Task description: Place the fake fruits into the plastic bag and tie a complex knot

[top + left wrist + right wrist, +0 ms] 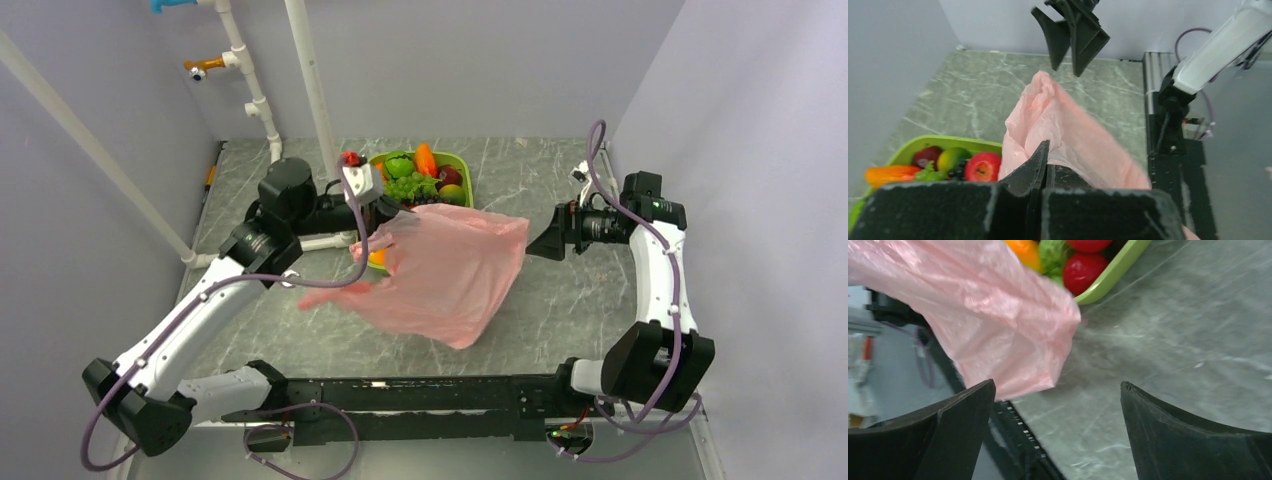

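bag pinched by left gripper, right gripper released

the bag (450, 275) is held at its far-left corner by the left gripper (384, 214). in the left wrist view the jaws of that gripper (1044, 150) are seen pressed together on a fold of the pink plastic, and the bag (1058, 120) is seen running away from them in a crumpled ridge. from the held corner the bag is spread over the middle of the table (560, 180) and sags toward the near edge; whether its lowest part touches the table cannot be told.

the right gripper (545, 240) is seen wide open and holding nothing, just beside the bag's right corner. in the right wrist view the bag (988, 315) is seen hanging ahead of the spread fingers (948, 425); contact with them cannot be made out.

the fruits (420, 175) are piled in the tray (463, 163) at the far side of the table, just behind the bag. red, green and orange ones can be told apart. an orange piece (377, 258) is seen at the bag's left edge; whether it lies inside the bag cannot be told.
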